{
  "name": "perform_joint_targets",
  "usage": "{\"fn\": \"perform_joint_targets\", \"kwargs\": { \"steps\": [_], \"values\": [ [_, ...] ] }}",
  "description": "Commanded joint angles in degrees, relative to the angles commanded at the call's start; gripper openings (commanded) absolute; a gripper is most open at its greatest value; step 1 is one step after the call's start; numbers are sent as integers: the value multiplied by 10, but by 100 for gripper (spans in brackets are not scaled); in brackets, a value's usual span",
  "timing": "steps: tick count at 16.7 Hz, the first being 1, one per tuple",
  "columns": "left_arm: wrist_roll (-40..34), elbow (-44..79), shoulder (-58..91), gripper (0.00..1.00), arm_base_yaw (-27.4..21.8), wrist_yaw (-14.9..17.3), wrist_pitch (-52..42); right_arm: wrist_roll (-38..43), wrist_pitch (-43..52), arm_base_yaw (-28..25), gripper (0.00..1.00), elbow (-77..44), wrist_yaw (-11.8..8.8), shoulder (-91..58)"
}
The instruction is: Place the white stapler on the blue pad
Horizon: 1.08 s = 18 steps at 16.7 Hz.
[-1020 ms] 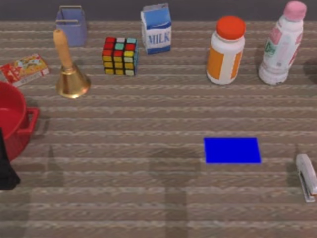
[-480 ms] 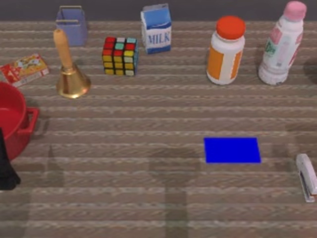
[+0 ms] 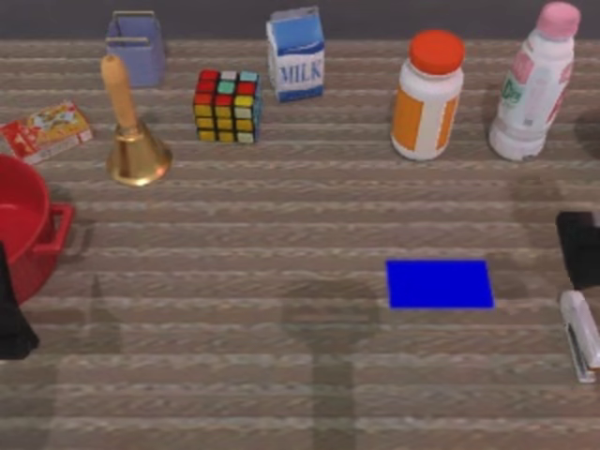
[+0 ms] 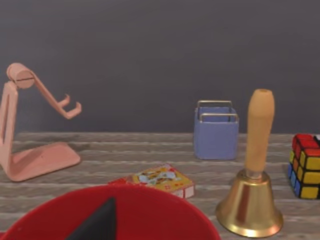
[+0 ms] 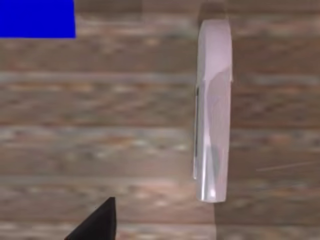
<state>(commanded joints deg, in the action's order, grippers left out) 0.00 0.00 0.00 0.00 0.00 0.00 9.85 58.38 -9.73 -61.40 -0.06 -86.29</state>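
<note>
The white stapler (image 3: 580, 335) lies flat near the table's right edge, lengthwise toward the front, just right of and in front of the blue pad (image 3: 440, 284). In the right wrist view the stapler (image 5: 214, 110) lies on bare wood, a corner of the pad (image 5: 36, 18) shows, and one dark fingertip (image 5: 102, 220) stands off to the side, touching nothing. My right gripper (image 3: 583, 246) hangs open at the right edge, just behind the stapler. My left gripper (image 3: 9, 319) is parked open at the left edge over the red pot (image 3: 21, 225).
Along the back stand a lilac basket (image 3: 135, 47), brass bell (image 3: 131, 127), Rubik's cube (image 3: 226, 106), milk carton (image 3: 296, 53), orange-capped bottle (image 3: 427, 94) and pink-capped bottle (image 3: 534, 82). A card box (image 3: 45, 130) lies at the left. A pink stand (image 4: 30, 130) shows in the left wrist view.
My right arm has come into the top view at the right edge, behind the stapler. The stapler, the pad and the left arm have not moved.
</note>
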Motion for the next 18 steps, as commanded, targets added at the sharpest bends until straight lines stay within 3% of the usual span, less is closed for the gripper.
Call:
{"fn": "perform_joint_targets", "kwargs": {
  "steps": [4,11,18],
  "values": [
    [0,0,0,100,0,0,0,10,49,-9,100,-62,-3,-76],
    [0,0,0,100,0,0,0,10,42,-7,100,-58,-3,-82],
    [0,0,0,100,0,0,0,14,-136,-11,100,45,-3,-152]
  ]
}}
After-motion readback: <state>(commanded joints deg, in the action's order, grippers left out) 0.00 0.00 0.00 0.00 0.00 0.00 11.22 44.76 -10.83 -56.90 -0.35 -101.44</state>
